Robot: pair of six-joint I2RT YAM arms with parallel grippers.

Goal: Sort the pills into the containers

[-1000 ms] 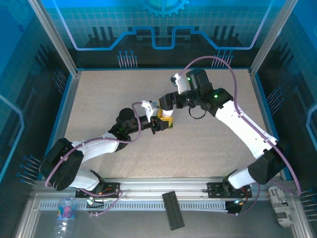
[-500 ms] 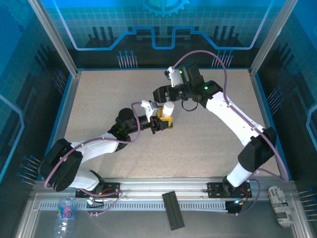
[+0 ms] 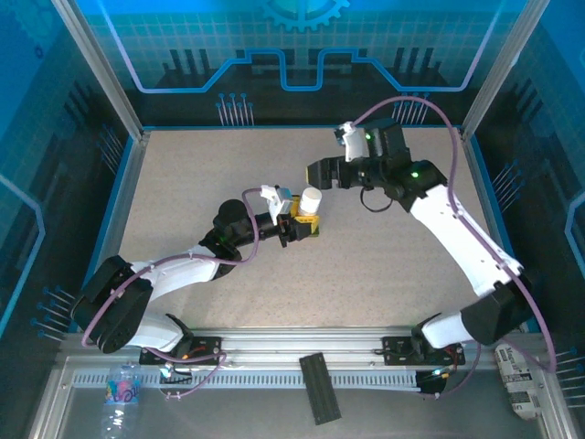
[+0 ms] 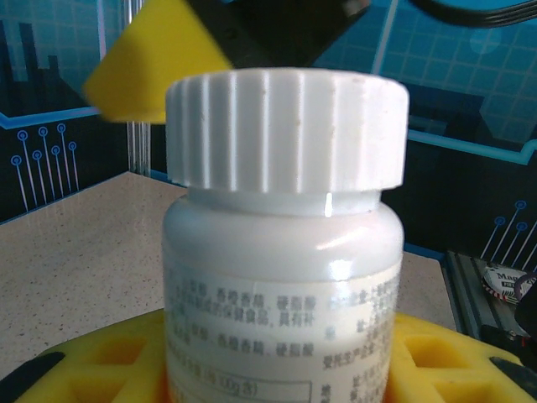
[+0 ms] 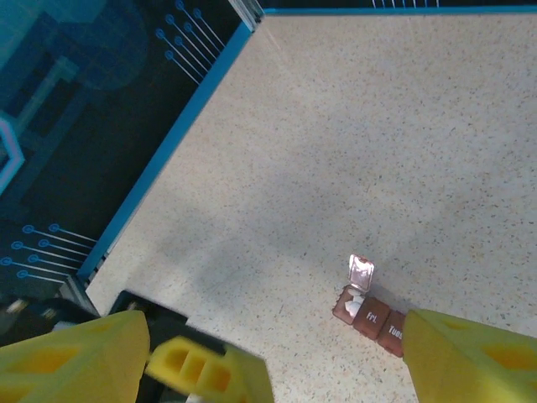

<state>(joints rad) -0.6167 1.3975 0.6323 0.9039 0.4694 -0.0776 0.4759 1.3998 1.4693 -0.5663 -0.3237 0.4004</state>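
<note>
Containers [image 5: 367,313]: dark red strip on the table [image 5: 377,126], below and between the jaws of the right gripper [image 5: 277,327]. The finger [image 5: 470,361] at picture right cuts off its far end. End lid [image 5: 362,271] raised; contents unclear.
Right jaws: wide apart, empty.
Left gripper [image 3: 304,225]: jaws clamped on an upright white pill bottle [image 4: 284,252], base cropped. Label print shows in the left wrist view; from above it is too small to read.
</note>
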